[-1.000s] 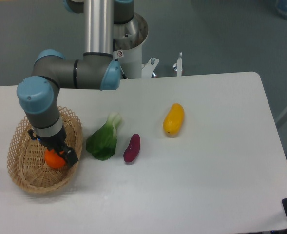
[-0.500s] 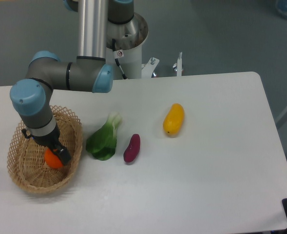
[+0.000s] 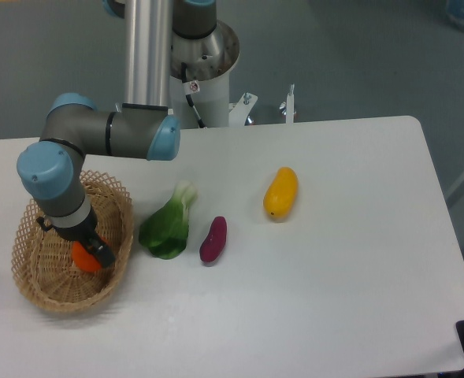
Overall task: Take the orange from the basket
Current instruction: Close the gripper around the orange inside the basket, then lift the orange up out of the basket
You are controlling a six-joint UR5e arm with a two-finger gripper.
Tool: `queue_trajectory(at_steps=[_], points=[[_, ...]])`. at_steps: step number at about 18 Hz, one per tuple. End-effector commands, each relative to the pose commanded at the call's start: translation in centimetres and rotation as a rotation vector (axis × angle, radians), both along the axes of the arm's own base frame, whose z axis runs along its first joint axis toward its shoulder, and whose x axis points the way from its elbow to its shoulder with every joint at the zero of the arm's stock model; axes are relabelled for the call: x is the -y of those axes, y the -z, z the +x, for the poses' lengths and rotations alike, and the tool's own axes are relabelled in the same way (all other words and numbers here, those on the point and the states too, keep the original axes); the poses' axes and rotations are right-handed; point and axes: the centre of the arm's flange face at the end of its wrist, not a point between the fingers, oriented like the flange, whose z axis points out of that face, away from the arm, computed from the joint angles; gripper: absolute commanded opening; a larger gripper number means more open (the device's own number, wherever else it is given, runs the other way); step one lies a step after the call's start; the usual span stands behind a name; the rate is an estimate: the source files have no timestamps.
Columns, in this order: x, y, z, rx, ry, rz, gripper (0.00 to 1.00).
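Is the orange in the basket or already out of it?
In. The orange sits inside the basket, within its rim, partly hidden by the pincer over it.

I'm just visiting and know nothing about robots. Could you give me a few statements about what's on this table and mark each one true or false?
1. The orange lies inside the basket. True.
2. The gripper is over the yellow fruit. False: it is down in the basket, at the orange.
3. The purple vegetable lies between the leafy green and the yellow fruit. True.
4. The leafy green is in the basket. False: it lies on the table, just right of the basket.
5. The yellow fruit touches the purple vegetable. False: bare table separates them.
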Motion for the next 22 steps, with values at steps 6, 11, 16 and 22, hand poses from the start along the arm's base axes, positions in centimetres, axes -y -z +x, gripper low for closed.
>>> queue_trajectory(at_steps=[6,11,16,22], points=[[0.0,-2.2,-0.1,-0.008,-0.005,0.028,0.63],[0.4,-4.2,-0.4,-0.013,-0.012,0.054,0.60],[1.1,-7.0,-2.9,-0.022,-0.049,0.098,0.60],[3.2,-9.4,-13.3,-0.006,-0.150,0.154,0.58]])
